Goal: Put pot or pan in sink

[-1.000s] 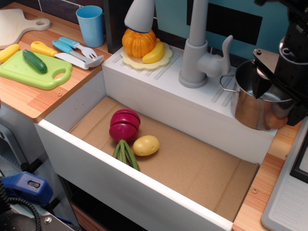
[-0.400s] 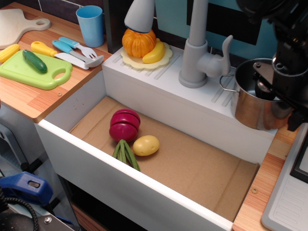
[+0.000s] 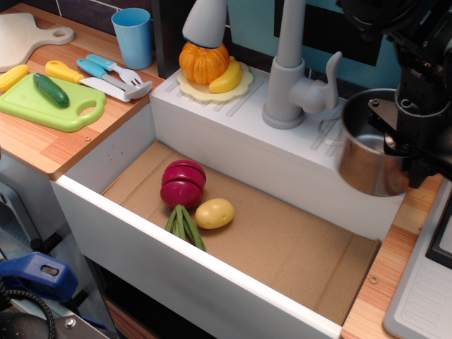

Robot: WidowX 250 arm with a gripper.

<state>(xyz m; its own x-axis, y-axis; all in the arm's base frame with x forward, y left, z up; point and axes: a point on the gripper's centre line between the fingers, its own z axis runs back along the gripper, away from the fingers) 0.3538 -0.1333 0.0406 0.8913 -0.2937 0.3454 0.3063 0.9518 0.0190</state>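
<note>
The shiny steel pot [image 3: 365, 161] is on the white ledge at the sink's back right, beside the grey faucet [image 3: 290, 67]. It looks blurred and slightly tilted, with a wire loop handle towards the faucet. My black gripper [image 3: 401, 150] comes down from the top right and straddles the pot's right rim, one finger inside and one outside, shut on it. The sink [image 3: 134, 236] is the white basin with a brown floor, to the lower left of the pot.
A red vegetable [image 3: 183, 182], a yellow potato [image 3: 215, 212] and green beans [image 3: 183, 227] lie on the sink floor. A plate of toy fruit [image 3: 212, 67] stands on the back ledge. A blue cup [image 3: 133, 37], cutlery and a green cutting board [image 3: 49, 104] are on the left counter.
The gripper has settled lower onto the pot's right rim and closed on it. The pot has shifted slightly left and towards the front, now blurred.
</note>
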